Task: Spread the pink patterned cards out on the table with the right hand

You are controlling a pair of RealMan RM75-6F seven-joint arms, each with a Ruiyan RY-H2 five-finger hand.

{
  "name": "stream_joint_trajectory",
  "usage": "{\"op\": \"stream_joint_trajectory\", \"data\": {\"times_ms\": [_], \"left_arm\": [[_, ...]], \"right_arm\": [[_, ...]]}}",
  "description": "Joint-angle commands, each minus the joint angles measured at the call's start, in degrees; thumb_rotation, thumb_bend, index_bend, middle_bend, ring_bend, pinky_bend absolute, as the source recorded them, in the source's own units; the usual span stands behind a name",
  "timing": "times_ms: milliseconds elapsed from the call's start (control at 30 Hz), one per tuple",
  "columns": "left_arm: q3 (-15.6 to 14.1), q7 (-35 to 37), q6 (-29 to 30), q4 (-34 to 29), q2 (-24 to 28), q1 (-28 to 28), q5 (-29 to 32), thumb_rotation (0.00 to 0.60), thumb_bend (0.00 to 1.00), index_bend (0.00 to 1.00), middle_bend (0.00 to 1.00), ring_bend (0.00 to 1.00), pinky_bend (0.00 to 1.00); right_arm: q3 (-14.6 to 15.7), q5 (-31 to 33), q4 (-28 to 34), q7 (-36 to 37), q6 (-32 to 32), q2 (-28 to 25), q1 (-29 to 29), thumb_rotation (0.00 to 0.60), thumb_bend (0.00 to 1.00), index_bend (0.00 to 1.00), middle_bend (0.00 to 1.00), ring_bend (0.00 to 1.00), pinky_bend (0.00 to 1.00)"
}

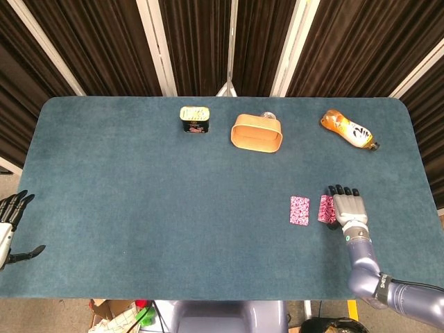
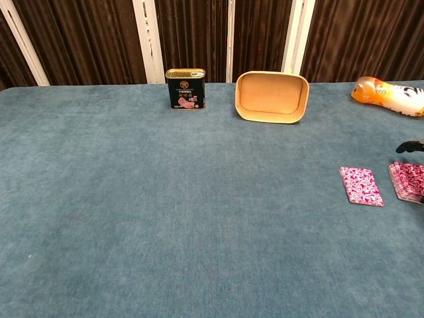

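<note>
One pink patterned card (image 1: 300,210) (image 2: 361,185) lies flat and alone on the blue table. Just to its right sits a small pile of the same cards (image 1: 325,209) (image 2: 407,181). My right hand (image 1: 347,207) lies flat with its fingers stretched out, over the pile's right side; it grips nothing. In the chest view only a dark fingertip (image 2: 411,146) shows at the right edge. My left hand (image 1: 10,227) hangs off the table's left edge with its fingers apart and nothing in it.
Along the far side stand a green tin (image 1: 195,118) (image 2: 185,89), a tan oval box on its side (image 1: 257,133) (image 2: 272,97) and an orange bottle lying down (image 1: 349,129) (image 2: 391,94). Dark curtains hang behind the table (image 1: 139,222).
</note>
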State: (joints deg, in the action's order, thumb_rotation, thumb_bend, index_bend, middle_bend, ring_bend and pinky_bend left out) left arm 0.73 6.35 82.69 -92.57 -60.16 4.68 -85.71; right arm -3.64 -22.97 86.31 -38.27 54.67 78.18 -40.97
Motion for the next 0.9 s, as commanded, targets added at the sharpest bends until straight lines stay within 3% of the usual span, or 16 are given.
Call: {"op": "stream_joint_trajectory", "data": {"times_ms": [33,267,500,600,900], "left_arm": [[0.0,0.0,0.0,0.0,0.0,0.0,-0.1,0.6,0.02,0.0,0.0,0.0,0.0],[0.0,0.1,0.1,0.0,0.0,0.0,-0.1,0.6,0.02,0.0,0.0,0.0,0.0],[0.0,0.2,0.2,0.0,0.0,-0.1,-0.1,0.6,0.02,0.0,0.0,0.0,0.0],[0.0,0.2,0.2,0.0,0.0,-0.1,-0.1,0.6,0.02,0.0,0.0,0.0,0.0],[0.0,0.3,0.2,-0.1,0.1,-0.1,-0.1,0.6,0.02,0.0,0.0,0.0,0.0]], "right_arm": [[0.1,0.3,-0.4,0.0,-0.1,0.3,0.0,0.6,0.25,0.06,0.08,0.04,0.0],[0.3,0.5,-0.8,0.0,-0.1,0.5,0.0,0.6,0.25,0.1,0.11,0.08,0.0],[0.0,-0.6,-1.1,0.9,0.8,1.0,0.3,0.6,0.25,0.37,0.37,0.37,0.0],[0.0,-1.2,-1.2,1.2,1.0,1.2,0.5,0.6,0.25,0.45,0.44,0.43,0.0],[-0.8,-3.6,-0.2,2.9,2.3,0.9,1.2,0.6,0.25,0.47,0.46,0.45,0.0]]}}
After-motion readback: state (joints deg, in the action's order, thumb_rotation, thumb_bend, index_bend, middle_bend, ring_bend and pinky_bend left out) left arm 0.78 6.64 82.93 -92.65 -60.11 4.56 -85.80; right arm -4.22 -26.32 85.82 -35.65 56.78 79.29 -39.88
